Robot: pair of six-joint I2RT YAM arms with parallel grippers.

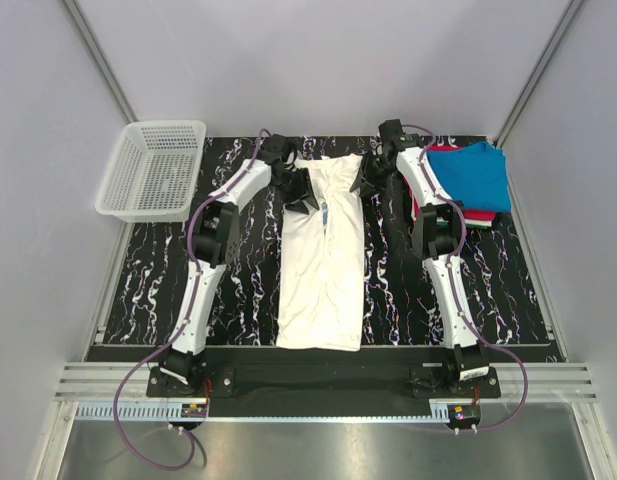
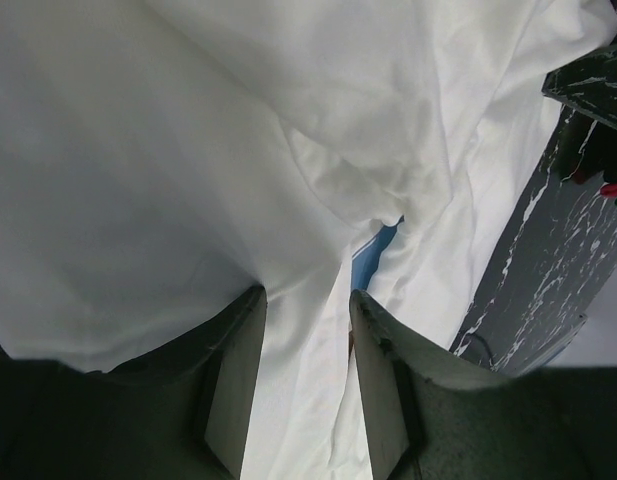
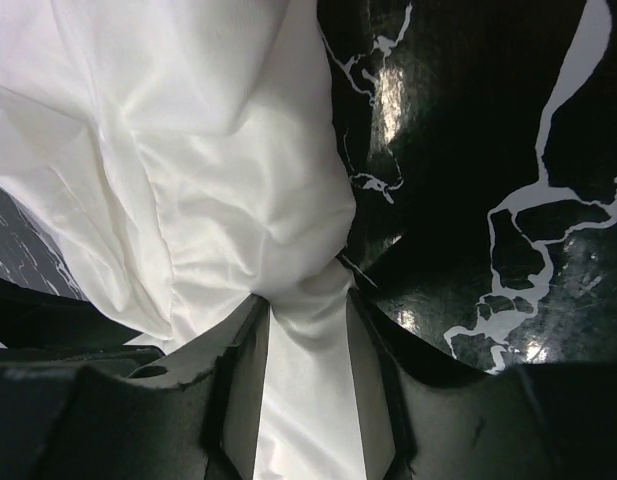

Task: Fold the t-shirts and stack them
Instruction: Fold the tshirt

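The white t-shirt [image 1: 323,270] lies lengthwise down the middle of the black marbled table [image 1: 148,290], its sides folded in and a small blue mark near its top. At the shirt's far left corner, my left gripper [image 1: 300,190] is partly open on white cloth [image 2: 188,150], which runs between its fingers [image 2: 238,370]. My right gripper [image 1: 368,178] is at the far right corner, and bunched white cloth [image 3: 208,170] fills the gap between its fingers [image 3: 243,390]. A blue t-shirt [image 1: 473,175] lies folded on a red one [image 1: 478,216] at the back right.
A white mesh basket [image 1: 153,170] stands at the back left corner. Grey walls close in the table on the left, right and back. A metal rail runs along the near edge by the arm bases.
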